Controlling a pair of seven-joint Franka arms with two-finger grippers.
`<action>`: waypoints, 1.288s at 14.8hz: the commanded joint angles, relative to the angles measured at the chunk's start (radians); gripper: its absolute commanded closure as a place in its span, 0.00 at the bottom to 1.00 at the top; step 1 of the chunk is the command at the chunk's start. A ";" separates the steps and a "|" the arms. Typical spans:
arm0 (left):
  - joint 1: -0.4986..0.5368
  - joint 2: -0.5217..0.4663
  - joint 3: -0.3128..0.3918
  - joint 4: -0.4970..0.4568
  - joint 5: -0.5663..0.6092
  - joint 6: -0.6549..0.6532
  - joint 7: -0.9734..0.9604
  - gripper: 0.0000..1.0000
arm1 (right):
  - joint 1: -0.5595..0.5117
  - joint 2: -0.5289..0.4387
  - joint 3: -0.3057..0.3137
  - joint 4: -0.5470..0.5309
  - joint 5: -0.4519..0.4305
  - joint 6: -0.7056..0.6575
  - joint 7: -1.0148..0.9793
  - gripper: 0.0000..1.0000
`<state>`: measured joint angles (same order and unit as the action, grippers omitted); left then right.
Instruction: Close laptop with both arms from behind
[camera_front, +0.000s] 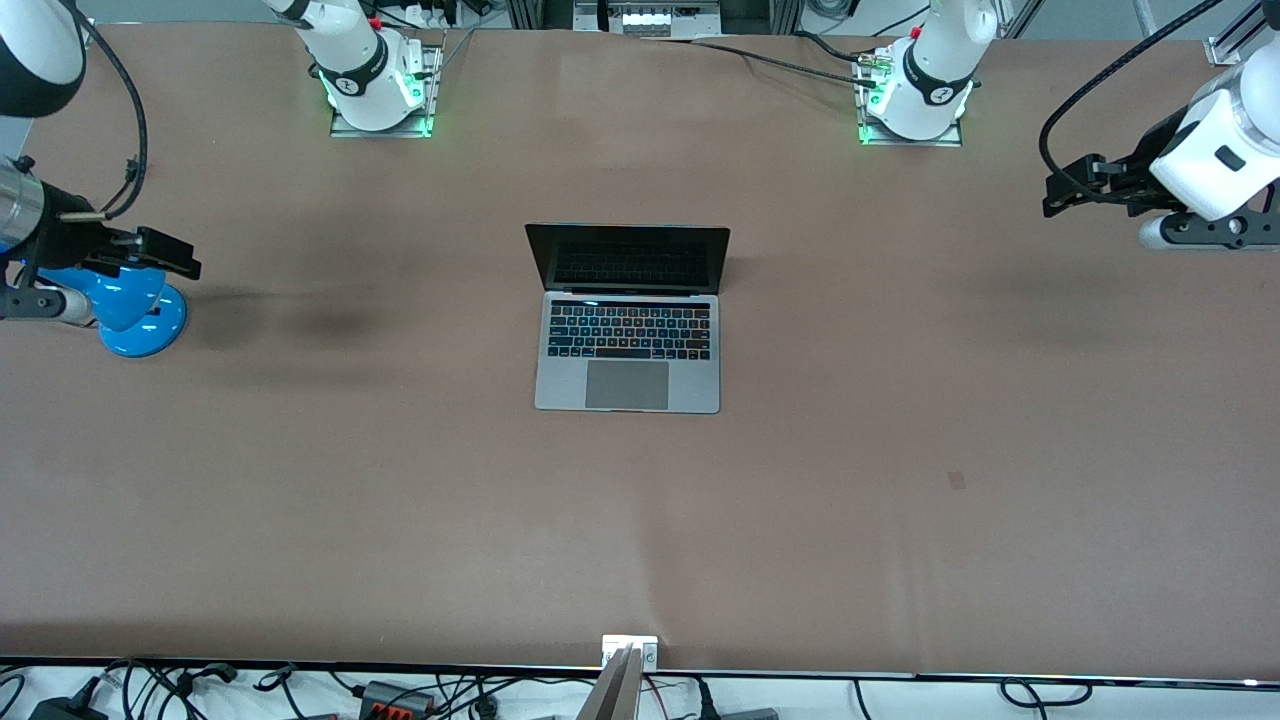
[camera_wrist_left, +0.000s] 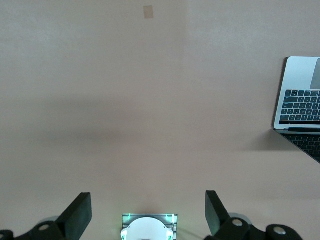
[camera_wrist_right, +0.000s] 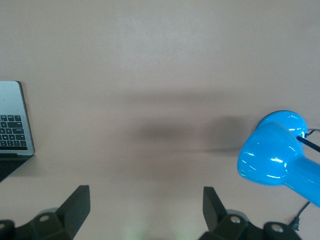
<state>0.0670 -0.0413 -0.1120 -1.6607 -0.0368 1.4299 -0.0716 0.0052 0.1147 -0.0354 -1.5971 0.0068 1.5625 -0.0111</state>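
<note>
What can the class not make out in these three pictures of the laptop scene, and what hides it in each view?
- Laptop lid's outer face: front view, it faces away from the camera.
- Laptop in both wrist views: cut off by the picture edge.
- Blue lamp: front view, partly covered by the right tool; right wrist view, cut by the edge.
- Left tool: in the front view its arm runs off the edge.

Looking down from high across the table, facing both bases. Looking straight down from each wrist, high over the table's ends. Sharing the laptop across all three views.
</note>
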 joint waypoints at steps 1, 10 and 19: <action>0.004 0.018 -0.005 0.035 -0.015 -0.032 -0.019 0.00 | -0.002 0.002 0.002 0.020 0.013 -0.018 -0.013 0.00; 0.007 0.014 -0.018 0.073 -0.029 -0.098 -0.010 1.00 | 0.056 0.051 0.005 0.025 0.018 -0.099 -0.001 0.60; 0.010 0.017 -0.017 0.079 -0.094 -0.131 -0.013 1.00 | 0.072 0.036 0.005 -0.007 0.038 -0.147 -0.013 1.00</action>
<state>0.0740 -0.0338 -0.1236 -1.6098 -0.1168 1.3223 -0.0914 0.0701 0.1624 -0.0286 -1.5955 0.0194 1.4346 -0.0127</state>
